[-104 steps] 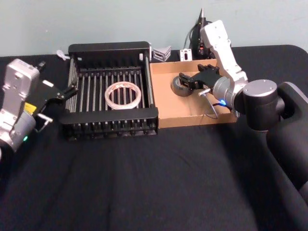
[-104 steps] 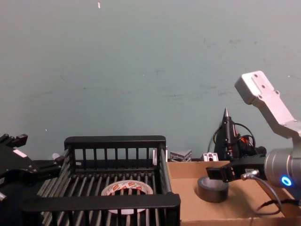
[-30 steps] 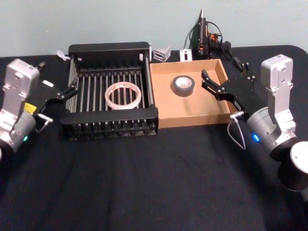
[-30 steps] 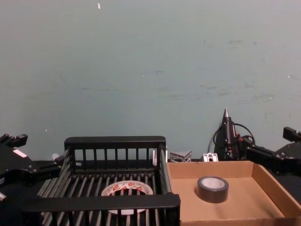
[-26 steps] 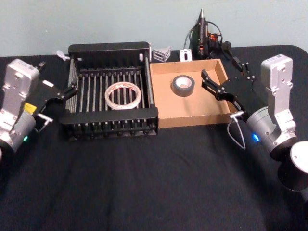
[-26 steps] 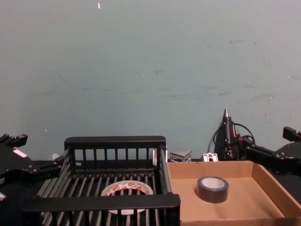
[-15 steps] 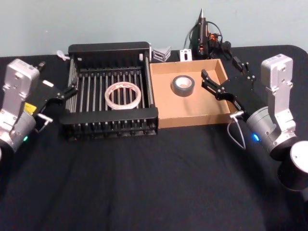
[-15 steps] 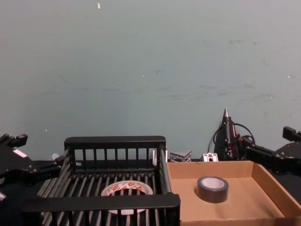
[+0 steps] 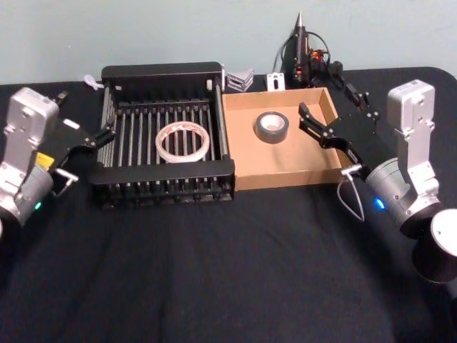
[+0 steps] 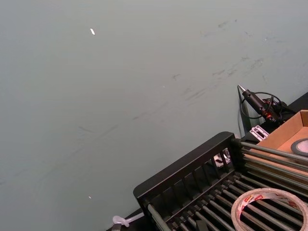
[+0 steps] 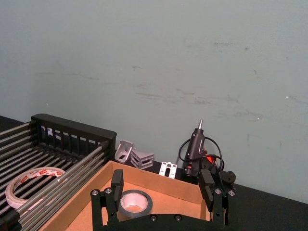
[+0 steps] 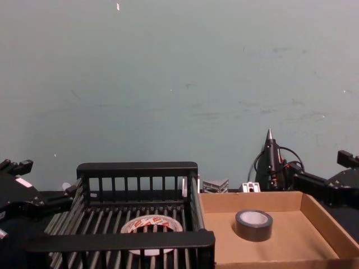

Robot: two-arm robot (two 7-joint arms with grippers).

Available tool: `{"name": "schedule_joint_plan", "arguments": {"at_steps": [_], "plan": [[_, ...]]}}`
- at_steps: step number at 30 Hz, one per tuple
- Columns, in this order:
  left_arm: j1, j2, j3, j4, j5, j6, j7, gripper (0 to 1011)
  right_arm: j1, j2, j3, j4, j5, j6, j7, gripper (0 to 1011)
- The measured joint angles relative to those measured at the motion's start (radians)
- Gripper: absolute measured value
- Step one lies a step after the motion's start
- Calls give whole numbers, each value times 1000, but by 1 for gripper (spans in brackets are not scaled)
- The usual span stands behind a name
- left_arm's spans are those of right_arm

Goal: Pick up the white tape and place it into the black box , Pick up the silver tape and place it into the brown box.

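White tape (image 9: 183, 141) is lying flat in the black box (image 9: 161, 72), silver tape (image 9: 271, 126) in the brown box (image 9: 285, 174); both hands, left (image 9: 89, 143) and right (image 9: 335, 127), are sitting open, empty. Both rolls are looking light and stiff, best pinched across the rim.

Two rolls of tape: one white tape (image 9: 183, 141), a wide flat ring with red marks, and one silver tape (image 9: 271, 126), a smaller thick roll. Two boxes side by side: one black box (image 9: 166, 74) with a slatted floor and one brown box (image 9: 285, 174) of cardboard. Each box holds one roll. Two claws, one per arm: the left claw (image 9: 91, 139) and the right claw (image 9: 330, 116), both with fingers spread and empty. One black glue gun (image 9: 300, 44) at the back of the one black tabletop (image 9: 214, 271), with a few small metal brackets (image 9: 240, 78) beside it
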Motion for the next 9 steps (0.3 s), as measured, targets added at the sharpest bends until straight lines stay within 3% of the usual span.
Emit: {"name": "schedule_joint_plan", "arguments": {"at_steps": [9], "plan": [[0, 0, 0, 0, 0, 0, 0, 1001, 0, 0, 0, 0, 0, 0, 0, 1003]]}}
